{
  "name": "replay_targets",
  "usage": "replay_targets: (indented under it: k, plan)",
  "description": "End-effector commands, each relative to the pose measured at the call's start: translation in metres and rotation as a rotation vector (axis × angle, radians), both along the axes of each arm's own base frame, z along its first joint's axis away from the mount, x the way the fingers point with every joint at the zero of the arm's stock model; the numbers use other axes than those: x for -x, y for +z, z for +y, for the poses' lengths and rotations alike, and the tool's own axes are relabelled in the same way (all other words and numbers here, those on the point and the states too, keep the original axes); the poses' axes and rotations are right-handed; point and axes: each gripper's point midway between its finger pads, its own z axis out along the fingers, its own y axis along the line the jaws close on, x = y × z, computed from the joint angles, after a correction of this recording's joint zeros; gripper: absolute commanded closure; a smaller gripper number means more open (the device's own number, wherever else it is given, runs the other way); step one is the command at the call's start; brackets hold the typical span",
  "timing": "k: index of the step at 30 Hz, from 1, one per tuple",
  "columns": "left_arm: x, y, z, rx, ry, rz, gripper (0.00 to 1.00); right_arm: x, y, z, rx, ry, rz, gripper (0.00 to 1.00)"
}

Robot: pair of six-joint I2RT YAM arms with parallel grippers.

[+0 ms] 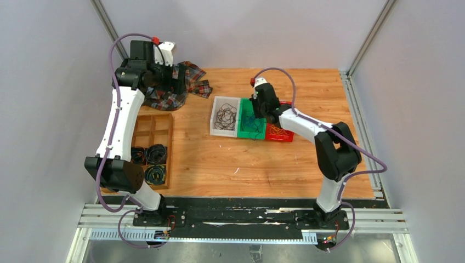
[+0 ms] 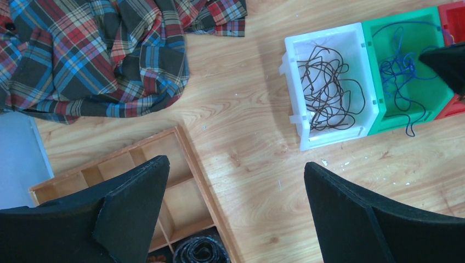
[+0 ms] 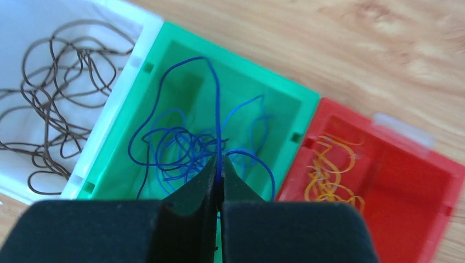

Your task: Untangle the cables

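Over the green bin (image 3: 257, 93), the middle one of three bins set side by side on the tabletop (image 1: 247, 164), the right hand (image 3: 218, 178) has its two fingers pressed together on a single strand of the blue cable (image 3: 181, 145). That strand runs up from the tangle to the fingertips. The other loops lie heaped on the bin's floor, and one bit reaches over the near rim.

Touching the green bin on the left is a white bin (image 3: 109, 118), which holds a loose brown cable (image 2: 329, 90). On the right is a red bin (image 3: 406, 181) with a small yellow cable (image 3: 329, 175) inside.

Well to the left, the left hand (image 2: 236, 167) hangs high above the tabletop with its fingers spread wide and nothing between them. Beneath it, a crumpled plaid cloth (image 2: 109, 55) lies at the far left corner. A wooden tray (image 2: 192, 159) with compartments sits along the left edge, nearer than the cloth. Black coiled cables (image 1: 156, 154) fill its near compartments.
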Motion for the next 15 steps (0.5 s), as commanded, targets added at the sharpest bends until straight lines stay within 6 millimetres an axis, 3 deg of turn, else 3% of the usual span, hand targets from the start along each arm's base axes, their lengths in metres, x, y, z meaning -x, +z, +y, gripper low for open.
replay_targets:
  k: [1, 7, 10, 15]
  plan:
    - [0.003, 0.010, 0.001, 0.015, 0.001, -0.035, 0.02, 0.013, -0.032, 0.026, 0.038, 0.040, 0.074, 0.99]
    - [0.004, 0.013, 0.004, -0.003, 0.002, -0.046, 0.02, 0.019, -0.046, 0.027, 0.057, 0.013, 0.132, 0.98]
    - [0.005, 0.012, 0.004, -0.005, -0.002, -0.045, 0.02, 0.022, -0.030, 0.031, 0.017, 0.037, 0.113, 0.69]
    - [0.005, 0.007, 0.003, 0.001, -0.002, -0.032, 0.02, 0.023, 0.017, 0.038, -0.045, 0.080, 0.036, 0.43]
